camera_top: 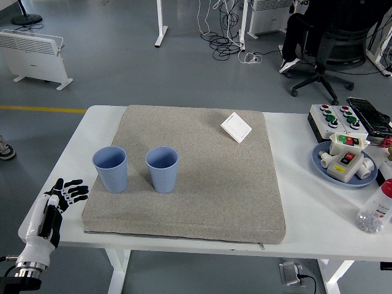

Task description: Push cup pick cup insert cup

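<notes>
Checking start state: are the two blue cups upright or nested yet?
Both upright and apart: left cup and right cup stand side by side on the grey mat, rims up, not nested.

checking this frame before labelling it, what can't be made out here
Head view only:
- Right hand: out of the picture entirely.
- Left hand: fingers half open above the table; the arm is cut off by the bottom-left corner.
- Person on the chair: cut off by the top edge.
- Two cups: bottoms inside not visible.
- Switch: markings too small.
</notes>
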